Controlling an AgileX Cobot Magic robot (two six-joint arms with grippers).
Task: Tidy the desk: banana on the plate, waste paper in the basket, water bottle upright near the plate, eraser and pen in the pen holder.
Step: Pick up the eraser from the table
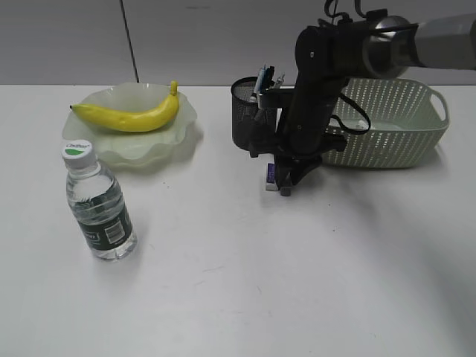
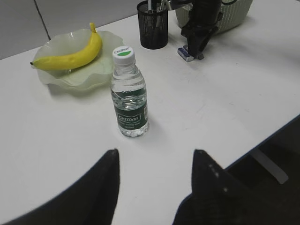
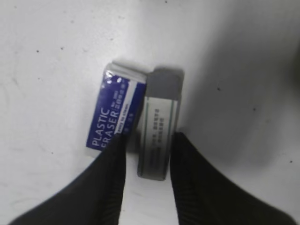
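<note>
My right gripper (image 3: 147, 154) is down on the desk (image 1: 297, 282) near its back edge, fingers closed around a grey eraser (image 3: 158, 129). A blue eraser (image 3: 115, 115) lies touching it. My left gripper (image 2: 154, 161) hangs open and empty.

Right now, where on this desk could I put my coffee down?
The wide bare stretch of desk right of the water bottle is free. It's crowded by the pen holder, where the right gripper works the eraser.

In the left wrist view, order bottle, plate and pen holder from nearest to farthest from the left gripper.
From the left gripper:
1. Bottle, upright straight ahead.
2. Plate, behind the bottle to the left, holding the banana.
3. Pen holder, at the far edge.
</note>
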